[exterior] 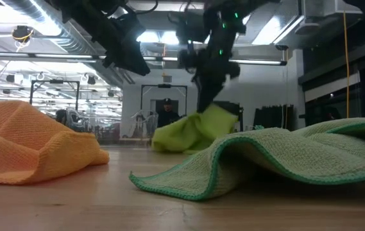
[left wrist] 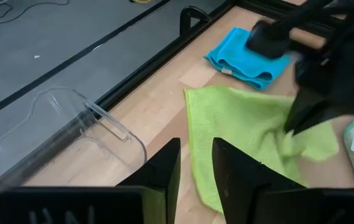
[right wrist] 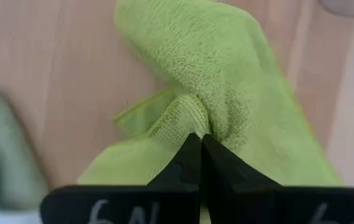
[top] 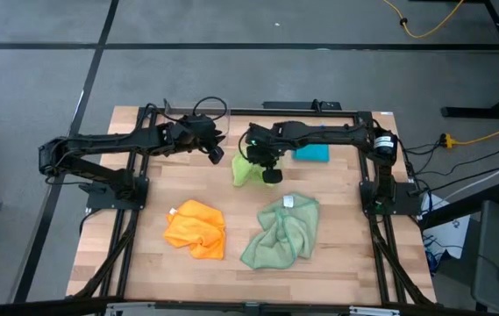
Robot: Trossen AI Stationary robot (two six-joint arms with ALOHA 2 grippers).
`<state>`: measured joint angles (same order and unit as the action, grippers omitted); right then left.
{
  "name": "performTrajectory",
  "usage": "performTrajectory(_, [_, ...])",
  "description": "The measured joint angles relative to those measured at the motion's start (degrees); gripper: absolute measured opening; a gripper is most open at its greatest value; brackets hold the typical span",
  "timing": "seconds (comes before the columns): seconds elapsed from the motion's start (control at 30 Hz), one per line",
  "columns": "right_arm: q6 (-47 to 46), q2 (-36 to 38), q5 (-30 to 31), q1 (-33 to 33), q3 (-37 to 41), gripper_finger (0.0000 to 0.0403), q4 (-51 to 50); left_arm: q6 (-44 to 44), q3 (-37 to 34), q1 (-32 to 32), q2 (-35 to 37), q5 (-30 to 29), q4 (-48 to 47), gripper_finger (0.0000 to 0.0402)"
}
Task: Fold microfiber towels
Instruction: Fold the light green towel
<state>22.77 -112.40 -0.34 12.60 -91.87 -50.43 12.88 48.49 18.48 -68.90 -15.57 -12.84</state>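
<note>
From above, the right gripper (top: 269, 175) covers part of the lime towel (top: 245, 170) at the table's far middle. Low view: the towel's pinched edge is lifted. Right wrist: fingers pinch its fold. Left gripper (left wrist: 195, 168), narrowly open, hovers empty.

Wooden table (top: 231, 202), lime towel (top: 247, 170), teal towel (top: 311, 153), orange towel (top: 196, 229), sage towel (top: 282, 231), clear bin (left wrist: 71, 143)
</note>
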Motion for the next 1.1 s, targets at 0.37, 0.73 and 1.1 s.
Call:
performTrajectory(0.37, [-7.92,0.00,17.83,-4.72,-20.83,0.0004,-32.05,0.00,0.00,0.00,-0.02,0.00,0.02,0.0085])
performTrajectory(0.73, [-11.94,2.23,32.72,-9.77,-33.98,0.0004,-39.47,-4.43,0.07,-1.18,-3.89,1.78,7.72,0.0085])
performTrajectory(1.1, [-13.71,9.24,43.56,-12.32,-35.96,0.0004,-38.48,-13.31,0.02,-1.44,-9.32,11.50,25.14,0.0085])
